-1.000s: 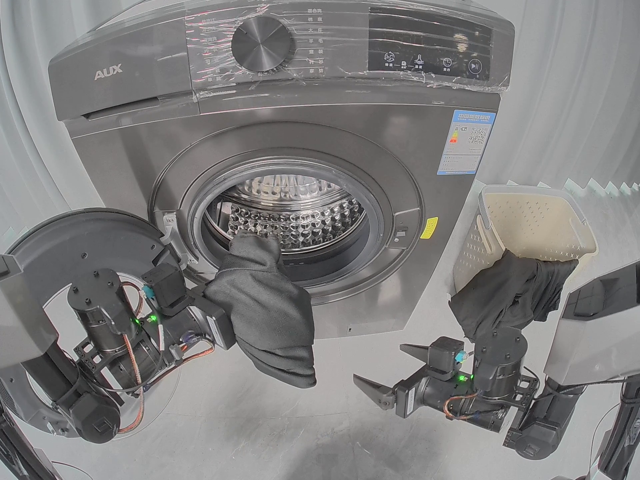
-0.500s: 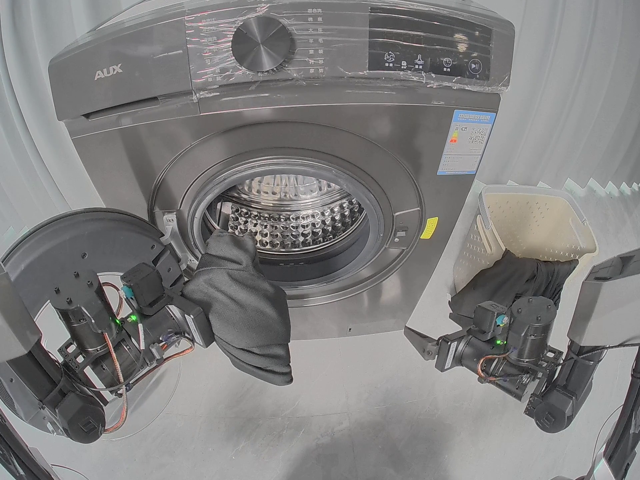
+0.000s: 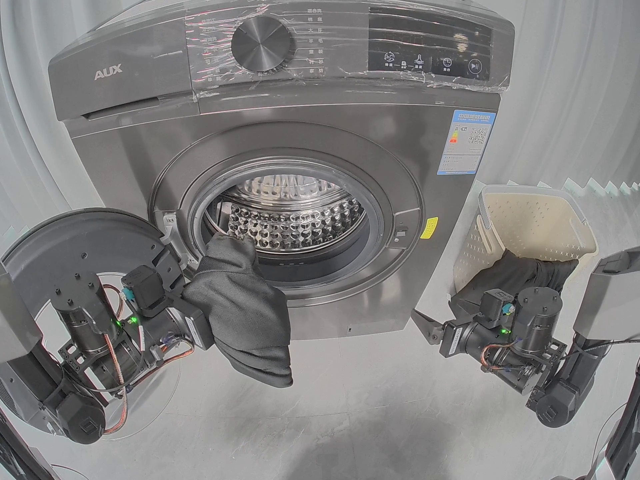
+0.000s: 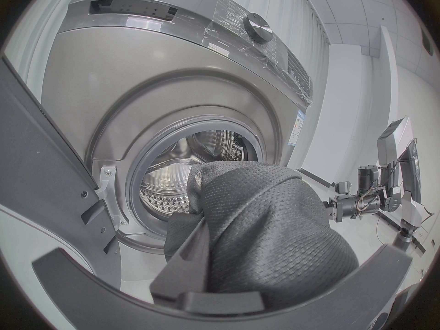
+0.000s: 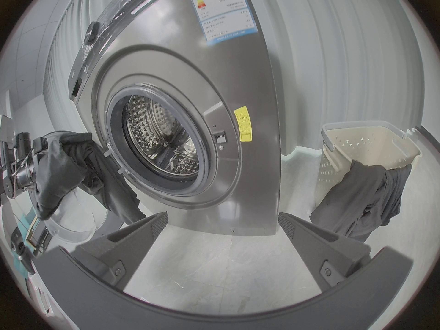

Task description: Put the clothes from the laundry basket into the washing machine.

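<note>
A dark grey garment (image 3: 243, 308) hangs at the 8 o'clock edge of the washing machine (image 3: 280, 121) opening, clamped in the left gripper (image 4: 208, 264). At 4 o'clock, a second garment (image 3: 520, 278) drapes over the laundry basket (image 3: 533, 215). The right gripper (image 5: 220, 223) is near it, fingers apart.

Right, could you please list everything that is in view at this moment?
Washing machine: one, grey, centre, facing the robot.
Door: one, grey, swung open toward the robot's left.
Drum: one, shiny metal, inside the port.
Held garment: one, dark grey, at the port's lower left edge.
Laundry basket: one, cream, right of the machine.
Basket clothes: number unclear, dark grey, draped over its rim.
Left gripper: one, dark, shut on the held garment.
Right gripper: one, dark, open, beside the basket.
</note>
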`<state>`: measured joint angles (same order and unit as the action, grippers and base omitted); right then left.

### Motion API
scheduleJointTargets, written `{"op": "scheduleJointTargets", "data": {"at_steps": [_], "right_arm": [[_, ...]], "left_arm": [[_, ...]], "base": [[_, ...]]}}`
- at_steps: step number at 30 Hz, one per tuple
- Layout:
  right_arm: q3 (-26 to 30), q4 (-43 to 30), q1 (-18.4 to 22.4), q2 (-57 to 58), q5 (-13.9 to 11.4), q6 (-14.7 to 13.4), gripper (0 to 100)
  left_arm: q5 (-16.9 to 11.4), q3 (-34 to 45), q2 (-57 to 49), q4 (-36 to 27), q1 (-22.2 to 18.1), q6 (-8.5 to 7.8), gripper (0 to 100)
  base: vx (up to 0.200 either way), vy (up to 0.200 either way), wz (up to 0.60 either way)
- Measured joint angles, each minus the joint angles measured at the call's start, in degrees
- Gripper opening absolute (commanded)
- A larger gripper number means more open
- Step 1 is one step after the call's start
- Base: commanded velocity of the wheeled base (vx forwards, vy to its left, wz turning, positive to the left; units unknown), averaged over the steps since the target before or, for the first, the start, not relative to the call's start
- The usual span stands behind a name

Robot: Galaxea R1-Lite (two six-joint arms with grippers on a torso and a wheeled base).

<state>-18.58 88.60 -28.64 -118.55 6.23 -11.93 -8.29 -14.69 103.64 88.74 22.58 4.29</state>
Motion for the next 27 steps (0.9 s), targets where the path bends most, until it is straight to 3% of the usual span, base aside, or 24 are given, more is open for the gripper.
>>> {"op": "scheduleJointTargets", "data": {"at_steps": [6,11,21,27], "right_arm": [[-0.1,-0.1,-0.4,1.7,0.5,0.1,100],[-0.1,-0.1,-0.4,1.9,0.4,0.0,100],[0.2,-0.1,-0.7,1.9,0.3,0.0,100],[0.3,-0.1,-1.0,1.9,0.4,0.0,100]], "left_arm": [[0.1,-0.4,1.0,0.1,0.3,-0.35,0],[0.5,-0.1,2.0,0.2,1.3,-1.34,0],[0.5,-0.3,3.0,0.2,1.6,-1.37,0],[0.6,-0.9,3.3,0.2,1.5,-0.79,0]], "base": [[0.167,0.000,0.00],[0.000,0.000,0.00],[0.180,0.000,0.00],[0.000,0.000,0.00]]}}
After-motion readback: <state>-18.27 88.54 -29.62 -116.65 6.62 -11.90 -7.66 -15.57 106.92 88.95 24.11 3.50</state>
